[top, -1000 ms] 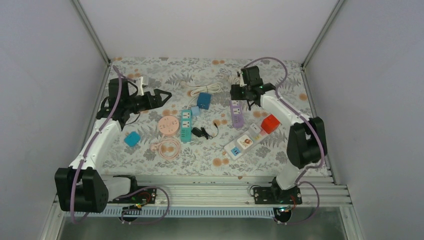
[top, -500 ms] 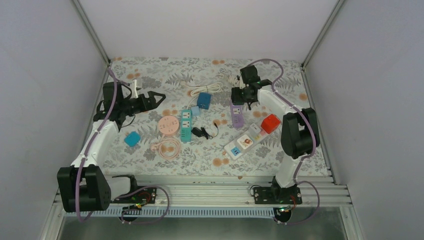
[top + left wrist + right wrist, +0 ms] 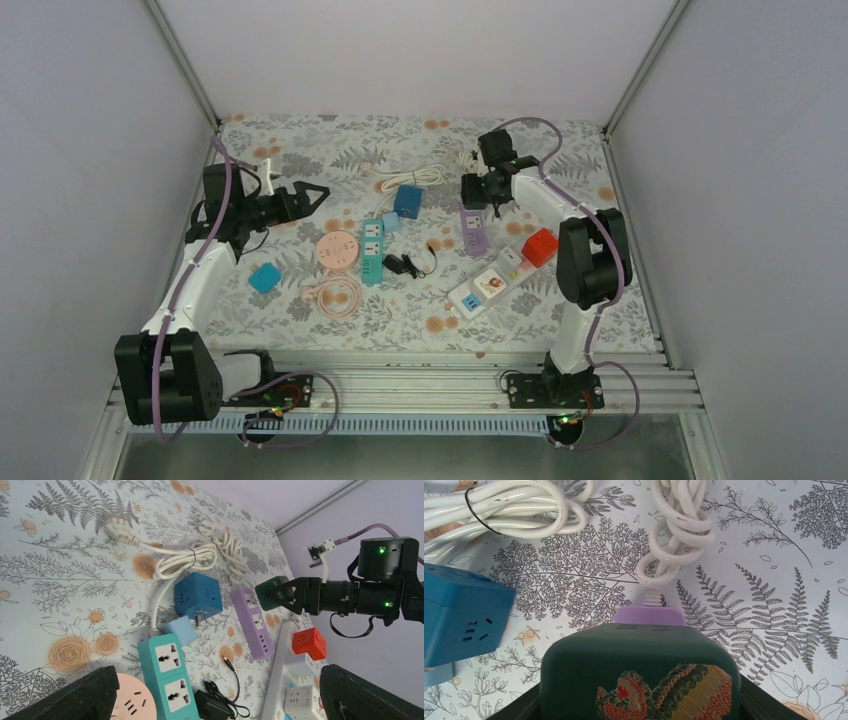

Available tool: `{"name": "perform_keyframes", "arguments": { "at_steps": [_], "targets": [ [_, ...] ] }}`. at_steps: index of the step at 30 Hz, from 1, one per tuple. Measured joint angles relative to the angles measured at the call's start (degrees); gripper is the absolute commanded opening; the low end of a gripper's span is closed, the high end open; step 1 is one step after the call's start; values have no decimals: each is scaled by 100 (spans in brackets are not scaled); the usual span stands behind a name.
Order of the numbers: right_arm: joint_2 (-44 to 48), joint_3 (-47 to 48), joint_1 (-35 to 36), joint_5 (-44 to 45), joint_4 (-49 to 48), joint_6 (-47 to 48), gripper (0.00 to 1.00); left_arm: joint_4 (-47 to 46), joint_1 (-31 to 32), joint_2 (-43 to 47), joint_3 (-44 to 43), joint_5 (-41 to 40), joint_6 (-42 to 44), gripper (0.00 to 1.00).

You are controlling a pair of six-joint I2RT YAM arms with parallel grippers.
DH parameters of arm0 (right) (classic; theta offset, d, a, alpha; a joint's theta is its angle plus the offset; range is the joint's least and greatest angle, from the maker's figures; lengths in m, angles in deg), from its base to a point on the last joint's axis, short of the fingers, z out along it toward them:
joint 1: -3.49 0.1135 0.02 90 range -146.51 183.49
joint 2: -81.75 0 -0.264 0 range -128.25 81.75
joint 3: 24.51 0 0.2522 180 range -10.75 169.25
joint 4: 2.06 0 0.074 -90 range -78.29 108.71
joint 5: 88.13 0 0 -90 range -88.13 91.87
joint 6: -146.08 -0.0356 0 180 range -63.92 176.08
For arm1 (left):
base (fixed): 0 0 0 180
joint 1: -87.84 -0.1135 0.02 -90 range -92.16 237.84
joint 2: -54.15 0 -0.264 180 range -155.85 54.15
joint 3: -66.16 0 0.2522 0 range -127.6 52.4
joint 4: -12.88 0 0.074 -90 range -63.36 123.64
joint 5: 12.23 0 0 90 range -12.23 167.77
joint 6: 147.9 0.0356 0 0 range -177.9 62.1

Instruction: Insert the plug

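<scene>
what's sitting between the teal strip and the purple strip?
A black adapter with its thin cable lies between the teal strip and the purple strip, nearer the teal one. Clearest in the left wrist view, also in the top view.

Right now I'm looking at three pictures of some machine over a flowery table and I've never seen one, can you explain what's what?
It is two robot arms bolted at the near edge of the table, each ending in a two-finger hand. The wide picture looks down from above and behind; the other two come from wrist cameras. On it lie a purple strip, a teal strip, a white strip, a pink round socket, a blue cube, a red cube and white cables. The left hand is open and empty. The right hand grips a green block, probably the plug, over the purple strip's far end.
</scene>
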Motion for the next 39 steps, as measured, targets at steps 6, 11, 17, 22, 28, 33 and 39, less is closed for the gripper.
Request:
{"name": "perform_keyframes", "arguments": {
  "at_steps": [6,11,17,22,28,33,39],
  "targets": [
    [-168,2,-33,-28,-98,87,42,-2,-33,0,0,4,-9,100],
    [-227,9,-42,-46,-190,107,42,-2,-70,-2,4,7,-11,100],
    [-269,33,-72,-151,-192,127,41,-7,-90,-4,28,9,-26,100],
    [-271,42,-72,-125,-177,122,43,-4,-92,-4,35,7,-28,100],
    [-428,326,-72,-28,116,85,44,-11,-122,-9,39,13,-35,100],
    [-466,385,-63,52,199,87,45,-85,-162,-63,48,66,-96,100],
    [-669,566,-61,157,398,-26,45,-170,-212,-101,129,149,-155,100]
  ]
}}
